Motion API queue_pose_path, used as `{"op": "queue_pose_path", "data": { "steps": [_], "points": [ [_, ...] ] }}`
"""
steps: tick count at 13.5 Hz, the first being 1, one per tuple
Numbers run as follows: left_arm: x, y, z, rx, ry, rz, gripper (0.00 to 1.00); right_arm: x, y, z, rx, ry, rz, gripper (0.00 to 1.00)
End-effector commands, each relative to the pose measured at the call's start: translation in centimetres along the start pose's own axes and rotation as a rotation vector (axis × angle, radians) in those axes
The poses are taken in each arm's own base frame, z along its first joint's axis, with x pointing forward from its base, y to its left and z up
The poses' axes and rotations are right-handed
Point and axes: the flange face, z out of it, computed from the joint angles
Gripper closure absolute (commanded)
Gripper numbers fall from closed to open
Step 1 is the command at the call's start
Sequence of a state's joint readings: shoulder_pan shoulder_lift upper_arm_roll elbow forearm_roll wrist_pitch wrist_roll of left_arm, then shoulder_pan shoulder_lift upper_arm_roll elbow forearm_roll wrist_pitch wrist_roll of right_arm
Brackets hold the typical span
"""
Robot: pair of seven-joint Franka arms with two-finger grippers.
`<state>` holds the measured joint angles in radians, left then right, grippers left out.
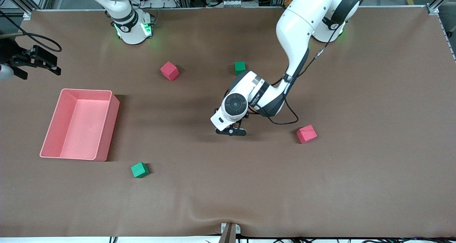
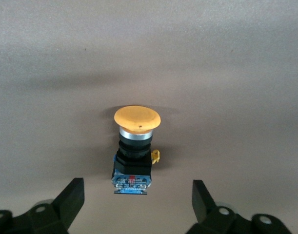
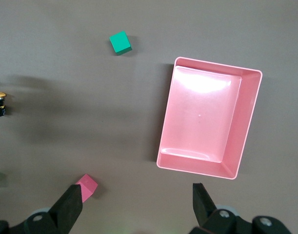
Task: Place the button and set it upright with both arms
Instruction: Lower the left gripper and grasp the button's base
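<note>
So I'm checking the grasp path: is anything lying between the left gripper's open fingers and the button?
Nothing: in the left wrist view only bare brown table separates the open left gripper from the button.
</note>
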<state>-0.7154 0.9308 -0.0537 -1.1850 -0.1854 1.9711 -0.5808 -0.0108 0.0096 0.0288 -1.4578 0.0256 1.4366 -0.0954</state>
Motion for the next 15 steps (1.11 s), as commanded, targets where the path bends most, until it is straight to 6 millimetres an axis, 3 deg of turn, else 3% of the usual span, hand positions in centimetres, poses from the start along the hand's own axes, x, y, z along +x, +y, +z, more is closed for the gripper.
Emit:
{"op": "queue_pose_path", "data": {
  "steps": [1, 9, 15],
  "points": [
    [0.3, 0.2, 0.5, -0.001, 0.002, 0.028, 0.08, -0.4, 0.6, -0.6, -0.015, 0.003, 0.011, 0.0],
    [-0.4, 0.1, 2.3, 0.038, -0.017, 0.066, 0.15, -0.5, 3.6, -0.4, -0.005, 0.007, 0.071, 0.0],
    [-0.2, -0.2, 2.9, 0.058, -0.014, 0.073, 0.24, -0.8, 4.2, 0.0, -0.001, -0.006, 0.08, 0.0]
  ]
}}
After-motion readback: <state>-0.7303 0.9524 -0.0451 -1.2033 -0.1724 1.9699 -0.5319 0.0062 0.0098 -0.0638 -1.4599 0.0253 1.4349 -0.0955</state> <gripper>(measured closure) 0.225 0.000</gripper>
